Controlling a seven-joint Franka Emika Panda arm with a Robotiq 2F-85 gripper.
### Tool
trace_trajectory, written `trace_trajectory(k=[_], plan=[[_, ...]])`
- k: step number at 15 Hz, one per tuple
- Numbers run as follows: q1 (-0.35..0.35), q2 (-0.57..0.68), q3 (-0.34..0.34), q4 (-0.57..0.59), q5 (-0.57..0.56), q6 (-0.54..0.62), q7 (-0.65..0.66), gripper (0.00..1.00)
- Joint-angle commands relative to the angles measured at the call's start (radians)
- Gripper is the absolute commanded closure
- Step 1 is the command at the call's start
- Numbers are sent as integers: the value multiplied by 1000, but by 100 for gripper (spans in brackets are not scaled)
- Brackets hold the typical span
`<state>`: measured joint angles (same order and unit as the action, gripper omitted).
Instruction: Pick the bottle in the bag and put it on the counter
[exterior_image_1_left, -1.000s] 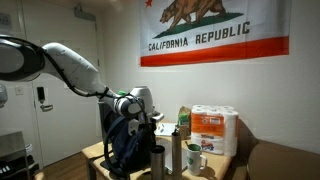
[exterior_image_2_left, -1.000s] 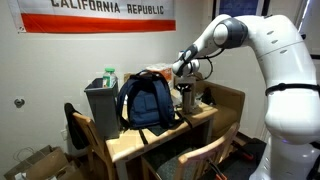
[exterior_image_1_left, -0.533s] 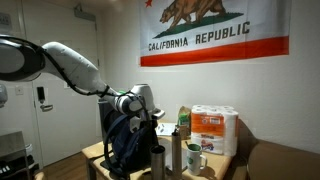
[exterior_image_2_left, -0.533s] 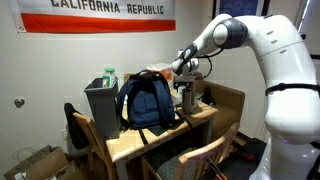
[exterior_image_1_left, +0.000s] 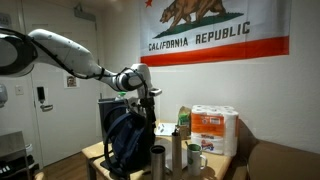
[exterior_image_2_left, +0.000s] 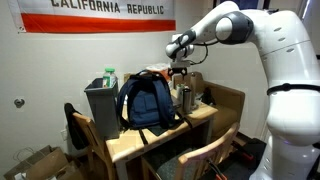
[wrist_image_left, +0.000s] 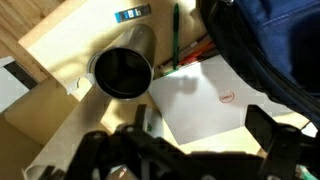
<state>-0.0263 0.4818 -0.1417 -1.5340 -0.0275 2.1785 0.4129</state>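
Claw (wrist_image_left: 180, 140) spread wide and empty, hanging beside the navy bag (exterior_image_1_left: 125, 140), dark-grey bottle (exterior_image_1_left: 157, 160) upright on the tan counter (exterior_image_2_left: 125, 147) just beside the bag, taller steel cylinder (exterior_image_1_left: 176, 154) and white mug (exterior_image_1_left: 195, 158) alongside, California Republic flag (exterior_image_1_left: 215, 30) on the wall behind.

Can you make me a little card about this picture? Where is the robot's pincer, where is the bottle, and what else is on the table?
pincer: open, empty, up above the counter
bottle: upright on the counter beside the bag, not held
bag: dark backpack standing on the counter
counter: tan wood
other things: silver cylinder, white mug, paper-towel pack
wall: California flag
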Motion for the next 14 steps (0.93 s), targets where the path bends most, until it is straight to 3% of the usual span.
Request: trace_trajectory(k=[1, 8, 14], plan=[[22, -37, 5, 77, -20, -104, -1, 0], [31, -97, 66, 107, 6, -278, -130, 0], [27, -151, 103, 80, 16, -289, -244, 0]])
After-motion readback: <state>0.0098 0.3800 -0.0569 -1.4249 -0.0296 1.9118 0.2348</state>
